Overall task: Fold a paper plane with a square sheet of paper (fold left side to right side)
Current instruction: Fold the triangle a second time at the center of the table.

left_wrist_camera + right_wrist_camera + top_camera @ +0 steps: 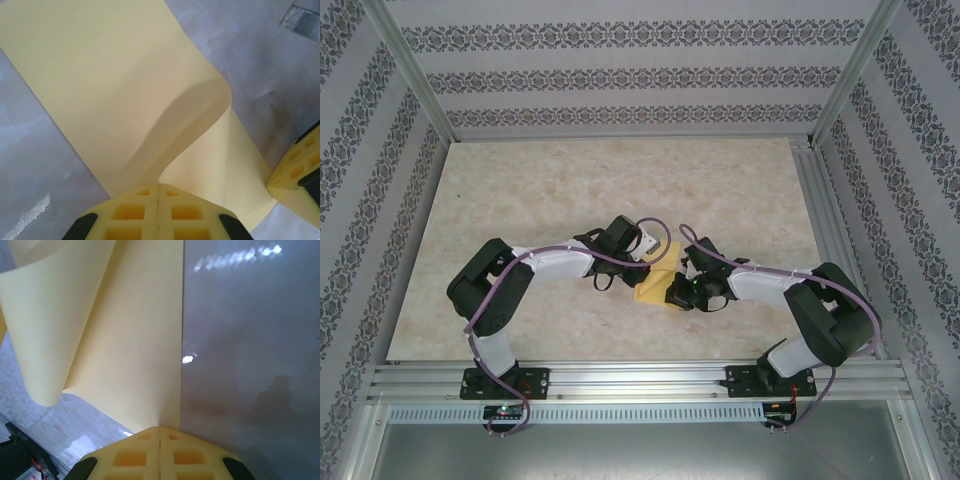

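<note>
The square sheet of paper [653, 284] is pale yellow and lies mid-table between the two arms. In the left wrist view the sheet [100, 75] bends up in a loose curl, with no sharp crease, and runs into my left gripper [159, 184], which is shut on its edge. In the right wrist view the sheet [135, 340] has its left part rolled over, and my right gripper [160, 428] is shut on its near edge. From above, the left gripper [654, 261] and right gripper [674, 290] almost meet over the paper. One right fingertip [295, 172] shows beside the sheet.
The marble-look table [620, 180] stretches wide behind the arms. Aluminium rails [640, 380] run along the near edge and patterned walls [620, 80] close in three sides. A shiny patch [302, 20] lies on the table beyond the sheet.
</note>
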